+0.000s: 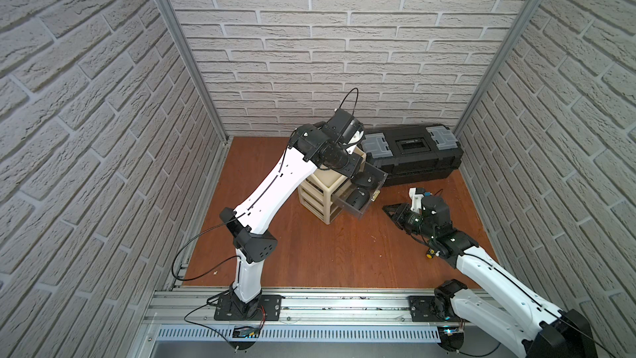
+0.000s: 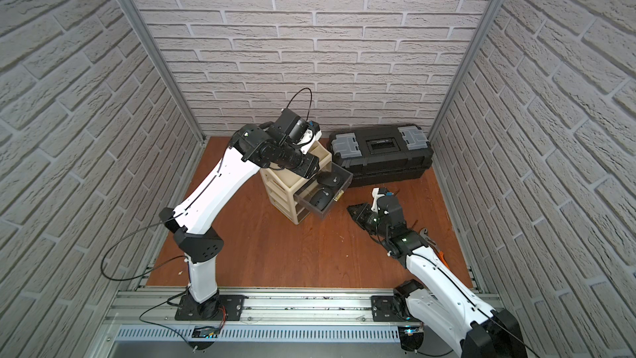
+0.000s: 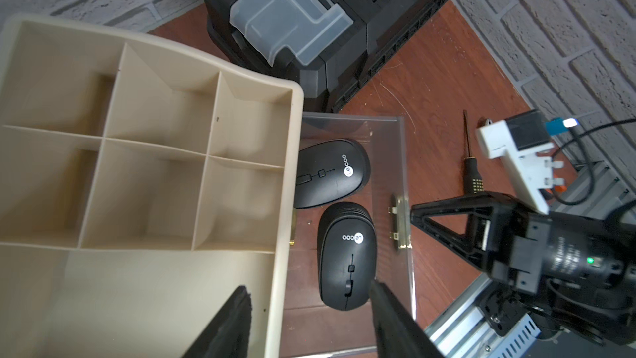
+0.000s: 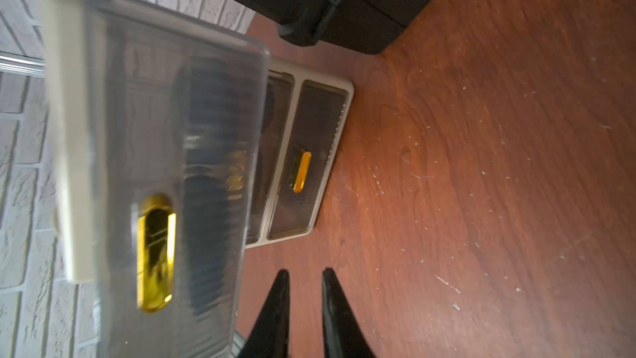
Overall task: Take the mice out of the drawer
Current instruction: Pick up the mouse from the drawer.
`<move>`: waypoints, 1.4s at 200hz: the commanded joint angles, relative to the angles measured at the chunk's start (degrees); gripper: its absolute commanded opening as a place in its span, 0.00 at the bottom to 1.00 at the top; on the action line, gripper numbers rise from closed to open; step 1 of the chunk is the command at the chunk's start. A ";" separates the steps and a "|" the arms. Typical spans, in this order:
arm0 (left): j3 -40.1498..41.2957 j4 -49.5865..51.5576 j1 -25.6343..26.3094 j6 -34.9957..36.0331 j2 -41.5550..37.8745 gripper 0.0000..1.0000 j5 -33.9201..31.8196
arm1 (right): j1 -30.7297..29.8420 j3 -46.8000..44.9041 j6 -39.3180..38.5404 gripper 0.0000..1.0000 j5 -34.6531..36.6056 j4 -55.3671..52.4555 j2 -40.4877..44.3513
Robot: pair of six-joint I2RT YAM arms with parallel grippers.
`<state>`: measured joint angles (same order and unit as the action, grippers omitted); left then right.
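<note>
Two mice [image 3: 347,256] lie side by side in the pulled-out top drawer [image 3: 401,160] of the beige drawer cabinet [image 3: 155,194]. My left arm reaches over the cabinet with its wrist pitched down, and the left claw [image 3: 309,308] hangs above the mice, partly open and empty. My right claw [image 4: 304,275] is low beside the drawer front, narrowly parted and empty.

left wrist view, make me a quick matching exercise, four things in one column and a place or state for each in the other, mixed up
Things:
1. mice
2. toolbox
3. screwdriver
4. top tray

Places or states:
a. lying on the bare table, outside the drawer
b. inside the open clear drawer
c. black, standing by the brick wall
d. beige, compartments empty

Pairs: 1-b, 2-c, 3-a, 4-d
</note>
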<state>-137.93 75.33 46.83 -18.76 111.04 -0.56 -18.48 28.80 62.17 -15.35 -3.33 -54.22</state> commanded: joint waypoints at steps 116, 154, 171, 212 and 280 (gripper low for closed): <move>1.59 -0.94 3.70 -5.10 2.22 0.53 -4.14 | 1.52 4.66 0.52 0.03 -7.93 22.34 -15.63; 2.86 -2.58 5.29 -6.28 3.95 0.50 -4.46 | 1.69 5.26 0.37 0.03 -8.63 22.14 -16.00; 2.91 -2.75 6.29 -6.95 5.28 0.48 -4.77 | 1.69 5.35 0.37 0.03 -8.94 22.19 -15.89; 5.14 -3.32 7.11 -7.95 6.28 0.48 -8.95 | 1.74 5.65 0.24 0.03 -9.52 21.99 -15.98; 8.98 -3.72 7.44 -7.27 6.27 0.59 -8.50 | 1.87 5.46 0.21 0.03 -10.31 22.49 -16.58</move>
<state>-130.28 72.90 54.08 -26.70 117.32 -9.58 -16.97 32.60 62.57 -24.43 15.11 -70.65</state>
